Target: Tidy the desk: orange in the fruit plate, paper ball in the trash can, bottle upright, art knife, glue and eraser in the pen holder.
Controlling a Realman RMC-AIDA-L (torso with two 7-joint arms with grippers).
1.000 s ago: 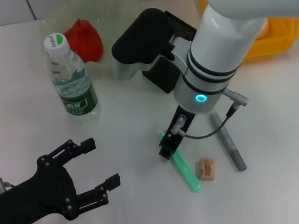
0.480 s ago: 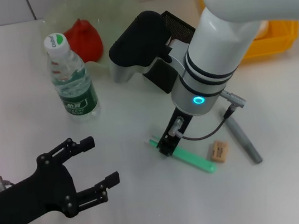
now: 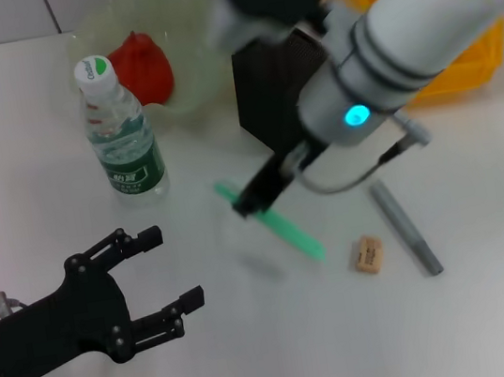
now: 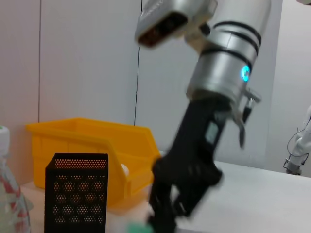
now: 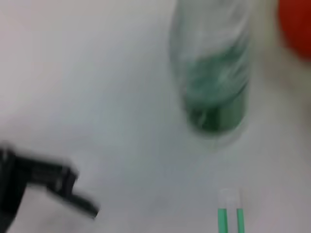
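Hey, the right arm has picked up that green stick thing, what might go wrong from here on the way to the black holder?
The right gripper holds the green stick near one end, tilted with its long end hanging low, so it might swing or slip out. The pen holder stands close to the fruit plate, with the right arm over it, so the stick's free end may knock the holder's rim. The eraser lies just beyond the stick's low end and might get nudged.

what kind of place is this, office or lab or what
Probably a lab bench staged as a messy desk: a plain white tabletop holding a black metal-mesh pen holder, a bright yellow-orange plastic bin and a small tan eraser block, with bare white wall panels behind.
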